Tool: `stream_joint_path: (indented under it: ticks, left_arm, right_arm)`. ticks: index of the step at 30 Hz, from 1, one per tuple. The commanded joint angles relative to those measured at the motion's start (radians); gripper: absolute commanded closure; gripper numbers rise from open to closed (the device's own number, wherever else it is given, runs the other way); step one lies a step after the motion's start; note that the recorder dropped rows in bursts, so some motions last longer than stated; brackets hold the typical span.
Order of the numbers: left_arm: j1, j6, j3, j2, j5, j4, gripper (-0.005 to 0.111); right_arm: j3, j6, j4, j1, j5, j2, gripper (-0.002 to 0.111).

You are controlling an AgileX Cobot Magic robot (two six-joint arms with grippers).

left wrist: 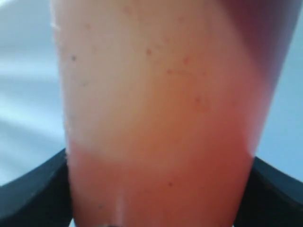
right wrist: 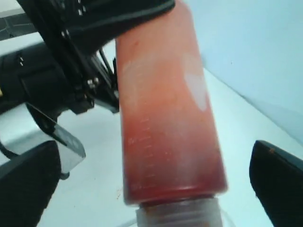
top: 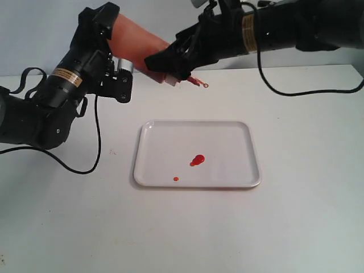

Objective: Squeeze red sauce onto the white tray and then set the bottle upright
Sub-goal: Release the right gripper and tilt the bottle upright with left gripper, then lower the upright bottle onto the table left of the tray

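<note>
While left gripper [left wrist: 158, 194] clamps the bottle [top: 139, 44], right gripper [right wrist: 154, 182] straddles it — clear.

Orange-red bottle [top: 136, 42] aloft, tilted nozzle-down behind white tray [top: 227, 136], red sauce [top: 197, 160] blob and dot on tray

A plain white desk [top: 296, 227] fills the middle and lower part of the frame. Behind it, along the top edge, a pale blue wall [top: 34, 34] stands. A little left of the centre, a tiny faint mark [top: 112, 152] sits on the desk.
</note>
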Motion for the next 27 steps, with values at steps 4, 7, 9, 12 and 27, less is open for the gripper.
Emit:
stream_joint_path:
  ticks: [4,7,9,12,27]
  left_arm:
    - [-0.001,-0.303,0.102,-0.009,-0.042,-0.05,0.107]
    - [0.0,-0.408,0.138,-0.009,-0.044,-0.063,0.107]
    - [0.0,-0.545,0.174,-0.009,-0.051,-0.064,0.107]
    - [0.0,-0.683,0.21,-0.009,-0.053,-0.068,0.107]
    - [0.04,-1.355,0.361,-0.009,-0.117,-0.017,0.107]
  right_arm:
    - [-0.007,0.01,0.007,-0.074,-0.087,-0.127,0.003]
    - [-0.007,0.019,0.007,-0.116,-0.162,-0.159,0.003]
    - [-0.007,0.016,0.007,-0.175,-0.214,-0.17,0.003]
    - [-0.007,0.035,0.007,-0.245,-0.24,-0.17,0.003]
    - [0.062,-0.014,0.007,-0.31,-0.264,-0.17,0.003]
